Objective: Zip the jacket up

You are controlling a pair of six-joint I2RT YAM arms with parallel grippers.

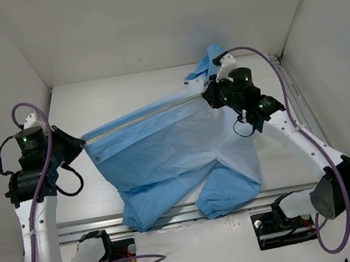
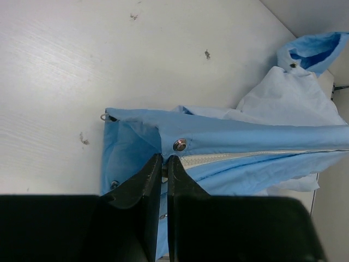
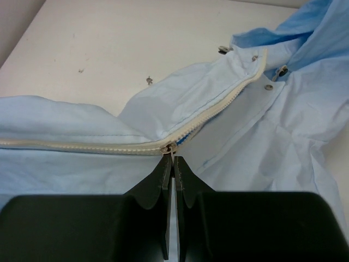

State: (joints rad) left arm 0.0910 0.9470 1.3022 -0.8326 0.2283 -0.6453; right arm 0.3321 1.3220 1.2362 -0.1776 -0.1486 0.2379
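Jacket [image 1: 165, 153]: light blue, held up by both grippers. Its front edge is drawn into a taut line between the two grippers, with the body and sleeves slumped to the near side of that line.
Left gripper [image 2: 164, 164]: fingers pressed together, pinching the hem end of the zipper. A snap [image 2: 179, 144] sits just beyond its tips.
Right gripper [image 3: 173, 161]: fingers pressed together, apparently on the pull of the slider [image 3: 170, 147] right at their tips. Closed teeth run off to its left; open teeth [image 3: 234, 95] curve away ahead and to the right, toward the collar.
Risk, slip: the pull is small and held only at the fingertips, so a hard tug could pop it free.
Risk, snag: the loose pale placket [image 3: 218, 82] lies touching the open teeth ahead of the slider, where it could be drawn in and jam.
Risk, slack: if the left pinch gives, the hem would follow the slider and the track would bunch.
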